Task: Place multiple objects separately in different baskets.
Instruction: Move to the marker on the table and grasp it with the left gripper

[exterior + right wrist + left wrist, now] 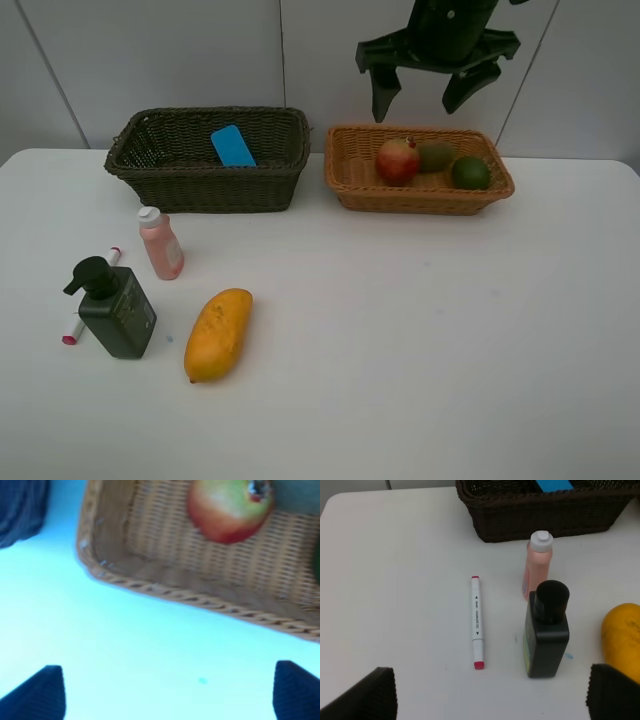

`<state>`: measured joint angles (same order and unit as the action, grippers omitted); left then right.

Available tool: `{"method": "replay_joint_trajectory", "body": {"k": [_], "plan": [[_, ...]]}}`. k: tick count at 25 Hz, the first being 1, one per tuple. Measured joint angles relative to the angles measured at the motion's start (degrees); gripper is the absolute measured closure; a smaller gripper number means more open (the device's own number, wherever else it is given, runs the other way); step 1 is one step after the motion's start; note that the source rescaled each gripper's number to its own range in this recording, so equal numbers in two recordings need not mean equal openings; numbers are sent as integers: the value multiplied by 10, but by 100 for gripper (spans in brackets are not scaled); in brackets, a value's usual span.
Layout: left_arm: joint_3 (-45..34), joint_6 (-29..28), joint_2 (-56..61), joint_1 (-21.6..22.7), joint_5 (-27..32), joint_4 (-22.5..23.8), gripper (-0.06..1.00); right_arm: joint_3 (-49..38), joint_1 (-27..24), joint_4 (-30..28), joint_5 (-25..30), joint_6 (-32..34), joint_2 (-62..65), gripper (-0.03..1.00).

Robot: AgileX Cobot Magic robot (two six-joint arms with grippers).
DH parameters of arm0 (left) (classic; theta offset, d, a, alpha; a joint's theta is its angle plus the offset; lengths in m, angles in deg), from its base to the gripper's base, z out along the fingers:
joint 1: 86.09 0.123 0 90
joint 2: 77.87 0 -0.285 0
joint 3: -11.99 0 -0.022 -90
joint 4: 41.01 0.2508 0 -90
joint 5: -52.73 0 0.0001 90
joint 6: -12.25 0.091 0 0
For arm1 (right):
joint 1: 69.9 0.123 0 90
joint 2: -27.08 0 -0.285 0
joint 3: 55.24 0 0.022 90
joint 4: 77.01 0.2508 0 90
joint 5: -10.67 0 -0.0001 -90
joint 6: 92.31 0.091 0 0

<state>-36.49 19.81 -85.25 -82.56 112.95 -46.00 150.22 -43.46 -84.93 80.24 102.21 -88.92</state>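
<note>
The dark basket [200,190] holds the blue eraser [233,146]. The orange-tan basket [420,198] holds the red-green pomegranate [397,160], kiwi [435,155] and lime [470,172]. On the table at left are the pink bottle [160,243], dark pump bottle [115,308], marker [72,333] and yellow mango [218,333]. My right gripper [430,95] hangs open above the orange-tan basket, empty. My left gripper [490,697] is open over the table near the marker [477,622] and pump bottle [546,630], holding nothing.
The white table [420,330] stretches to the right of the loose items. In the right wrist view the orange-tan basket's rim [200,600] and the red-green pomegranate [230,507] lie ahead of the open fingers. A grey wall stands behind the baskets.
</note>
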Motion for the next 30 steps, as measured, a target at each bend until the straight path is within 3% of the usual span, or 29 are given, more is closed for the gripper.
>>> {"method": "replay_joint_trajectory", "body": {"k": [11,17,30], "plan": [[0,0,0,0,0,0,-5,-222,0,19,-51,-92,219,-3],[0,0,0,0,0,0,-5,-342,0,23,-70,-95,385,-3],[0,0,0,0,0,0,-5,-578,0,76,-46,-93,765,-3]]}}
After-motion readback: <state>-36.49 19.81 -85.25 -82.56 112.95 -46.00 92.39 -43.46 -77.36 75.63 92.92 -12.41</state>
